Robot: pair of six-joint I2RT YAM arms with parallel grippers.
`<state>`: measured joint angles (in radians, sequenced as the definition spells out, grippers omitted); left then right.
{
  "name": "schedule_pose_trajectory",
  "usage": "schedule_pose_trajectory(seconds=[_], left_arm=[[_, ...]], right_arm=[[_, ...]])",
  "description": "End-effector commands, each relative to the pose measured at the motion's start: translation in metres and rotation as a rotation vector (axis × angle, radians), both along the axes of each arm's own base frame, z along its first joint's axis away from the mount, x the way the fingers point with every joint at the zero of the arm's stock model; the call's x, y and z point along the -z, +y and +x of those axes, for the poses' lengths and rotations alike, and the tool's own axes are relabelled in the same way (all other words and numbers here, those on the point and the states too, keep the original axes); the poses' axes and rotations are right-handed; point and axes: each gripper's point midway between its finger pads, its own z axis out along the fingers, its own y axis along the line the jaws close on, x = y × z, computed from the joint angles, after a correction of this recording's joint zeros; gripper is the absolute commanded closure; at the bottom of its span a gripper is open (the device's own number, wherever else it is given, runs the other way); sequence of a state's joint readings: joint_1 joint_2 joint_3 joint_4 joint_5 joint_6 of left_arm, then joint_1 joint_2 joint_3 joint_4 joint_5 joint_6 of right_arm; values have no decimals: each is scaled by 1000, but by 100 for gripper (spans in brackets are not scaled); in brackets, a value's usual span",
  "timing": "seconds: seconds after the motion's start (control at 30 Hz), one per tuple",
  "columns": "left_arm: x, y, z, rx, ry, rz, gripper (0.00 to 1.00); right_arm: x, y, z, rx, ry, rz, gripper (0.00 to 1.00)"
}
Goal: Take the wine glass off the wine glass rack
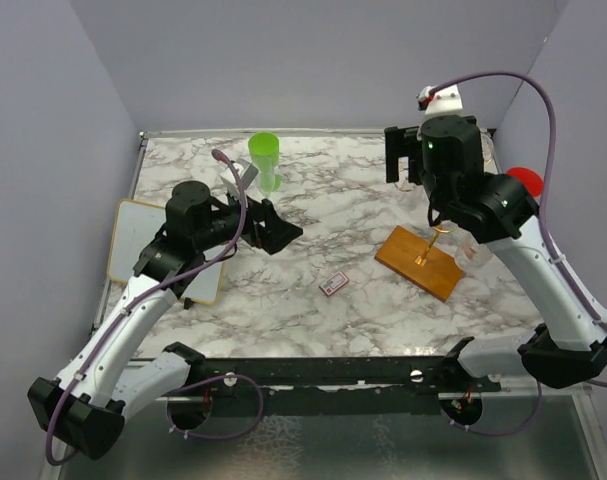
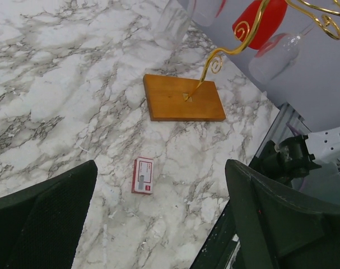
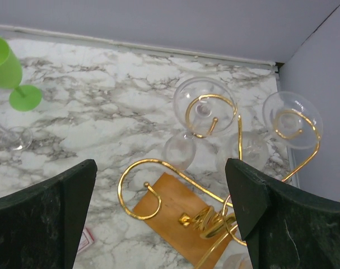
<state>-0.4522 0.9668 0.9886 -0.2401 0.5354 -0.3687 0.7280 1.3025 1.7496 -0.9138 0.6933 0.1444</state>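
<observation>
Nearest the arm bases, on the marble bench (image 1: 383, 320), a small red-and-white box (image 1: 333, 284) and, off to the left, a white board (image 1: 133, 235). Just beyond, toward the right, the rack (image 1: 420, 262): brown wooden base flat on the bench, gold post rising from its middle into scrolled arms, the scrolls mostly hidden under the right arm from overhead.

Left fingers (image 1: 275, 230): spread wide, holding nothing, well up over mid-bench, aimed across at the rack yet well apart from it. Right fingers (image 1: 397, 156): likewise spread wide and empty, poised high over the scrolls and looking down on them.

Below and a little ahead of the right fingers, toward the far wall, the glass (image 3: 205, 109): clear, hanging bowl-down, foot caught in a gold curl, stem upright. Further right, a second glass (image 3: 293, 119) hung the same way. At the rack's right side, seemingly a red glass (image 2: 259, 22), only partly seen. Far back on the left, a green glass (image 1: 265, 158) standing on the bench.

By nearness, the right arm's job. Likely calls for a descent alongside the upright stem, a pinch just under the foot, then a slide out through the curl's open end rather than a straight lift. Risk: knocking the neighbouring glasses or tipping the slim rack.
</observation>
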Motion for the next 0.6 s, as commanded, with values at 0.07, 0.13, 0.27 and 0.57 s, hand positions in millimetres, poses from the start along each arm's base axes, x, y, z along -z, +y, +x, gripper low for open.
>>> schedule_pose_trajectory(seconds=[0.07, 0.13, 0.27, 0.57], left_arm=[[-3, -14, -18, 82, -66, -58, 0], [8, -15, -19, 89, -74, -47, 0], [22, -15, -21, 95, -108, -8, 0], [32, -18, -27, 132, -214, 49, 0]], right_arm=[[-20, -10, 42, 14, -53, 46, 0], [-16, -13, 55, 6, -36, 56, 0], [-10, -14, 74, -7, -12, 60, 0], [10, -27, 100, 2, 57, 43, 0]])
